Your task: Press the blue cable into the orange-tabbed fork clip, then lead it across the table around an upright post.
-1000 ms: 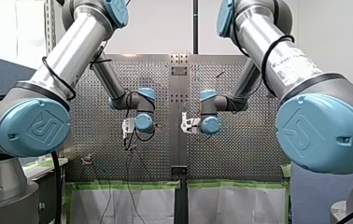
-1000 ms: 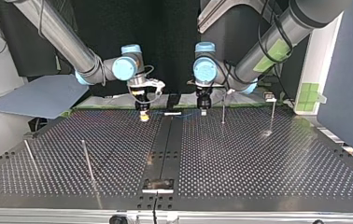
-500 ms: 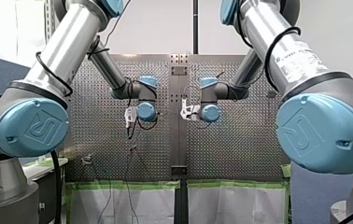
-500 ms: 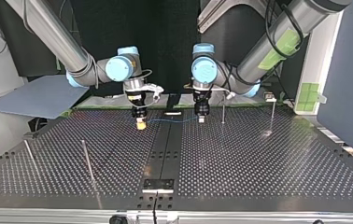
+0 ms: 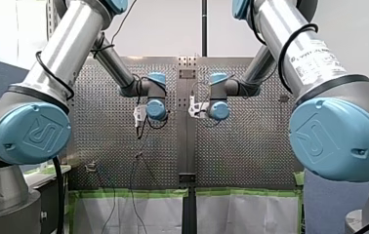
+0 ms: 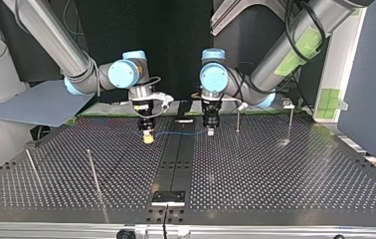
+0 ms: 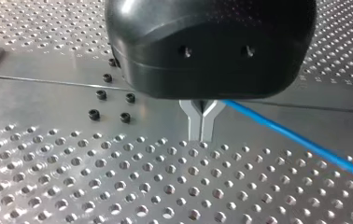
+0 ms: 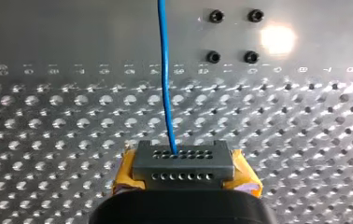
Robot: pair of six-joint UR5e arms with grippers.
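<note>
My right pincer point(image 8: 184, 167) is closed on the blue cable point(image 8: 165, 84). The cable leaves the grey block point(image 8: 184, 161) between the yellow pads point(image 8: 127, 176) and runs straight ahead over the perforated table point(image 8: 48, 121). My left pincer point(image 7: 201, 134) has its metal fingers point(image 7: 194, 120) pressed together. The cable comes out right beside them and trails off to one side, so it appears to be pinched there too.

In the top view both pincers hang just above the table with a short, slightly sagging span of cable between them. An upright post point(image 6: 237, 121) stands just beside my left pincer, on the side away from my right one. I cannot make out the orange-tabbed clip in any view.

The step looks like carrying this span to the clip. To do it well, both arms should travel together, so the span neither tightens nor droops onto the table. It should arrive level and square to the clip's slot, and both ends should then be lowered evenly. A hard pull could draw the thin cable through the metal fingers.
</note>
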